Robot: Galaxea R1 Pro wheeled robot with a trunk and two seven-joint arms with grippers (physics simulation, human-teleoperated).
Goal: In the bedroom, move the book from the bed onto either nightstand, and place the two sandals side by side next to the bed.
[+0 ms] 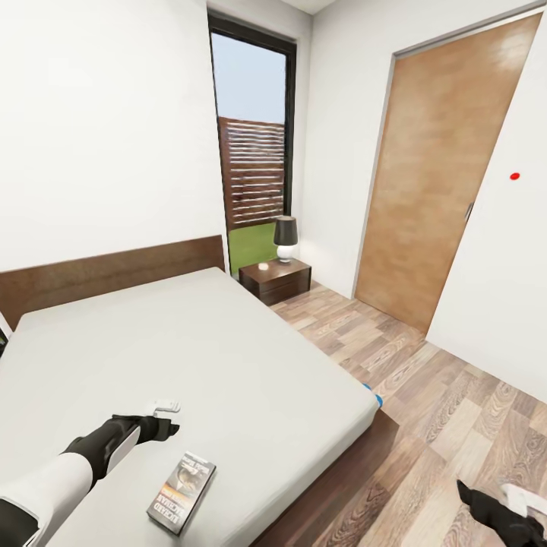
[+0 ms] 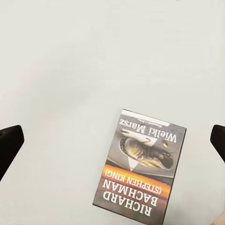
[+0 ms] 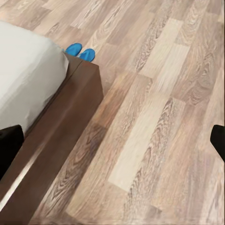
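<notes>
The book (image 1: 181, 497) lies flat on the bed's pale mattress (image 1: 190, 357) near its foot end, dark cover up with an orange band. My left gripper (image 1: 167, 414) hovers over the mattress just beyond the book, open and holding nothing. In the left wrist view the book (image 2: 140, 171) sits below and between the spread fingertips (image 2: 9, 145). The two blue sandals (image 3: 79, 50) lie on the floor close together at the bed's foot corner, partly hidden by the frame; a blue sliver (image 1: 374, 395) peeks out there. The nightstand (image 1: 275, 279) stands beside the headboard. My right gripper (image 1: 507, 505) is open, high over the floor.
A lamp (image 1: 286, 237) and a small pale object stand on the nightstand. A tall window (image 1: 254, 152) is behind it. A wooden sliding door (image 1: 448, 175) fills the right wall. Wood-plank floor (image 3: 154, 122) runs along the bed's dark frame (image 3: 70, 122).
</notes>
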